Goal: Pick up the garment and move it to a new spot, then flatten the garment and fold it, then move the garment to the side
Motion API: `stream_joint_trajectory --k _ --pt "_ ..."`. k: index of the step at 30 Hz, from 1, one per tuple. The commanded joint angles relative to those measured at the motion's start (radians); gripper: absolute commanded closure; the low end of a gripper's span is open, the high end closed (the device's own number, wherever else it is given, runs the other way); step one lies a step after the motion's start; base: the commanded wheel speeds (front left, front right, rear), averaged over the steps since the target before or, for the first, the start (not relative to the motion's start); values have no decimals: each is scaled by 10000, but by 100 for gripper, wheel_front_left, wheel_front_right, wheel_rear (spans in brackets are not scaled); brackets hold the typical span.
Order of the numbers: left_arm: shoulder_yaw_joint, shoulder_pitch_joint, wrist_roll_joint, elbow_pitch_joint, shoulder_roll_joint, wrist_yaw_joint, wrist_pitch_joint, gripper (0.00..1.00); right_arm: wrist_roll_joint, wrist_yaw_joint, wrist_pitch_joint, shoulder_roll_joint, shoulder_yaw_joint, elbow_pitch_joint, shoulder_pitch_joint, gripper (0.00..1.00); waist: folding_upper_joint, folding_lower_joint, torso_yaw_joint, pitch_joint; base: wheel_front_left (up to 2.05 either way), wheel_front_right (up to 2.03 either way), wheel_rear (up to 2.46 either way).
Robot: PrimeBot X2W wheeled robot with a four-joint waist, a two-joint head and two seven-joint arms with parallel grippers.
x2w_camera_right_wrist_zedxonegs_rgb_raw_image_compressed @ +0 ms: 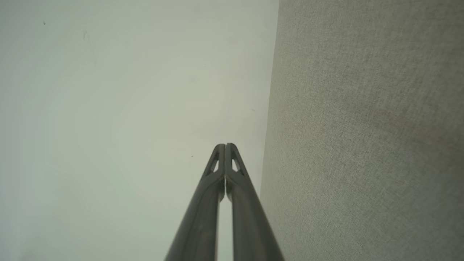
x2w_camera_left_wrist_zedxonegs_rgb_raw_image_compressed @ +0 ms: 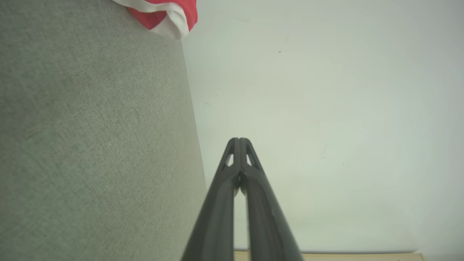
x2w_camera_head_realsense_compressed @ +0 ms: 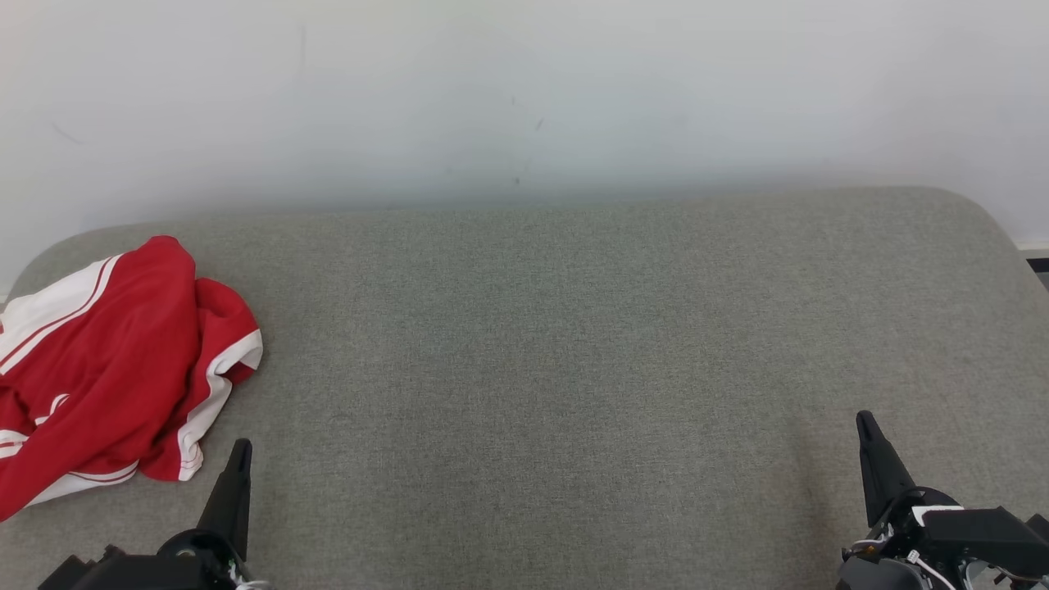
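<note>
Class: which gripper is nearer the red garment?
Left. The left gripper is just beside the garment, not touching; the right gripper is far off across the grey surface.

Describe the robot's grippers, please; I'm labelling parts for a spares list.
The left gripper and right gripper match: two long, dark grey fingers each, tapering to a point, with small triangular cut-outs near the tips. Black housings sit at their bases, with thin white cables beside the right one.
</note>
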Motion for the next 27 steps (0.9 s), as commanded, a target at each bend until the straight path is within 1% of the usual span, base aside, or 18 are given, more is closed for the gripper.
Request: stream_joint_trajectory --k 1,18,19,23,27 --pt "24 -107 -47 7 -9 -8 22 100 -66 -23 15 12 -6 5 -78 100 0 0 0 0 0 0 0" --pt "24 -107 -47 7 -9 -8 22 100 -66 -23 14 12 -6 5 -78 100 0 0 0 0 0 0 0" --pt "-4 5 2 13 -2 0 -4 0 -2 0 -6 2 1 16 6 0 0 0 0 0 0 0 0" --pt "-32 203 5 231 -46 0 -23 0 3 0 -22 29 27 251 200 0 0 0 1 2 0 0 0" --pt "-103 237 96 115 -42 0 -236 0 -160 -1 -234 27 173 158 219 0 0 0 4 9 0 0 0"
